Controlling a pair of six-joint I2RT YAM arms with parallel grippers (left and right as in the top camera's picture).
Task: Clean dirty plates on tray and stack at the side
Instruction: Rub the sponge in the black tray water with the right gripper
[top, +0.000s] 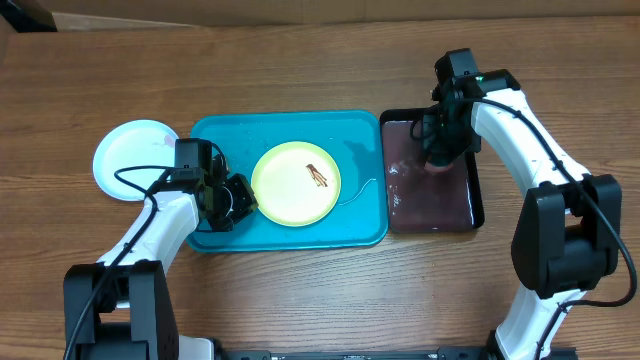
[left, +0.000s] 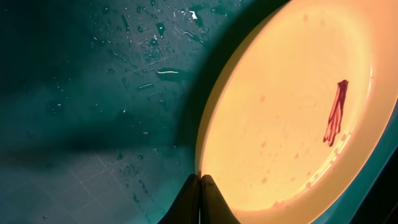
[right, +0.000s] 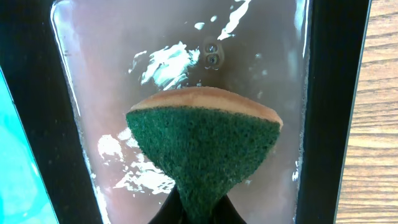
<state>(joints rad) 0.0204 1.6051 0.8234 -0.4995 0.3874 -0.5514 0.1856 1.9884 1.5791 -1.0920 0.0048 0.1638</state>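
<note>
Overhead: the round yellow-green plastic plate (top: 296, 184), brown-smeared, lies in the large turquoise plastic tray (top: 365, 225) on the wooden table (top: 300, 300). Left wrist: the left gripper (left: 200, 182) pinches its rim. Right wrist: the right gripper (right: 199, 208) pinches a green scouring sponge (right: 202, 146) above the wet black tray (right: 336, 93); scrubbing seems next, so the sponge must cross over.

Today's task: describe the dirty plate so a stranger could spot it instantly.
Find the big turquoise tray mid-table. The yellow-green plate lies in it. Unlike the pale plate left of the tray, it carries a brown smear.
</note>
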